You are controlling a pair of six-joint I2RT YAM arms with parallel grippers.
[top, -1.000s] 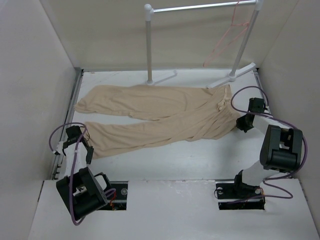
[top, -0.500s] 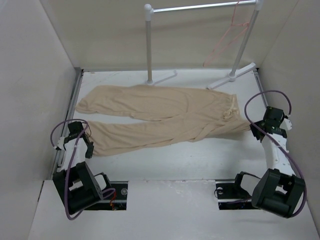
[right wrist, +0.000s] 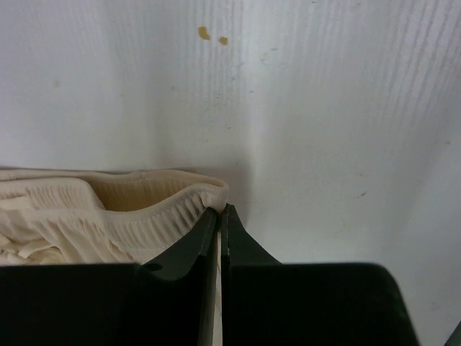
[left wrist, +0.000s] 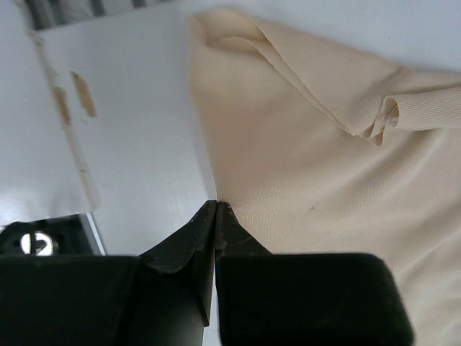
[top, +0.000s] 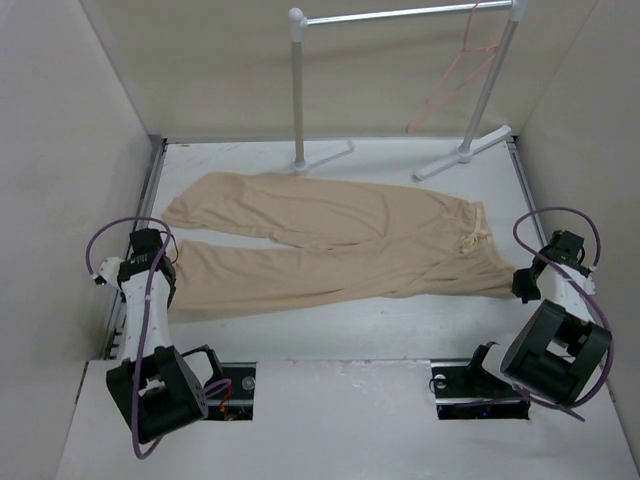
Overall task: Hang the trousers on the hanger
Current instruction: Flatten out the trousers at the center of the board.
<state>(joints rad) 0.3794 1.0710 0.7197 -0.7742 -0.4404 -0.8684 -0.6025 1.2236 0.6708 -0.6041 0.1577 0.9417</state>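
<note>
While the trousers (top: 330, 240) lie flat on the table (top: 330, 325), waist toward 3 o'clock and legs toward 9 o'clock, the right gripper (right wrist: 220, 213) is clenched on the waistband's edge. The left gripper (left wrist: 216, 209) is pressed closed, tips at the near leg's edge; whether cloth is pinched cannot be told. The hanger (top: 455, 75) hangs from the rack (top: 297, 90) at 1 o'clock, well apart.

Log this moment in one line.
left gripper: shut at trousers leg edge | right gripper: shut on waistband | hanger: on rack
</note>
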